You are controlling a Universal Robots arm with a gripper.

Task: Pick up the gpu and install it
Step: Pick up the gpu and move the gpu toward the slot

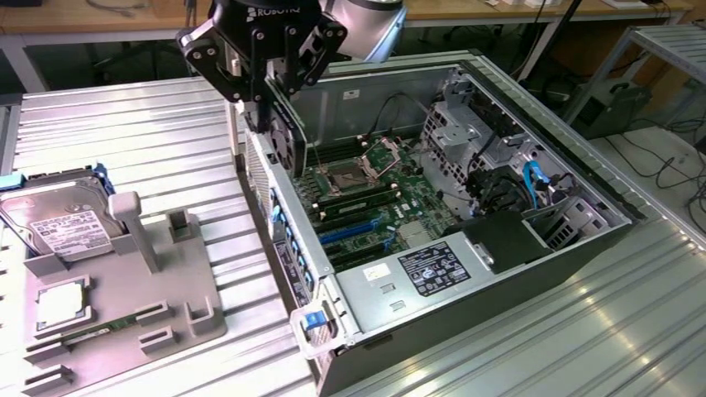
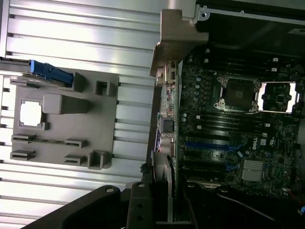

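In the exterior view the gpu point(image 1: 283, 132), a thin flat black card, hangs edge-down from my gripper point(image 1: 264, 103), which is shut on its upper part. The card hovers above the rear wall of the open computer case point(image 1: 574, 248), just over the motherboard point(image 1: 369, 203) near the CPU socket point(image 1: 350, 175). The blue expansion slots point(image 1: 355, 229) lie lower and toward the front of the board. The wrist view has the gripper body point(image 2: 143, 205) and the card edge-on point(image 2: 164, 188) along the case's rear wall, with the blue slots point(image 2: 209, 145) beside it.
A grey parts holder point(image 1: 121, 289) sits on the ribbed metal table at the exterior view's left, carrying a silver hard drive point(image 1: 55, 219), a CPU point(image 1: 61, 302) and a memory stick point(image 1: 99, 331). Drive cages and cables point(image 1: 518, 178) fill the case's far side.
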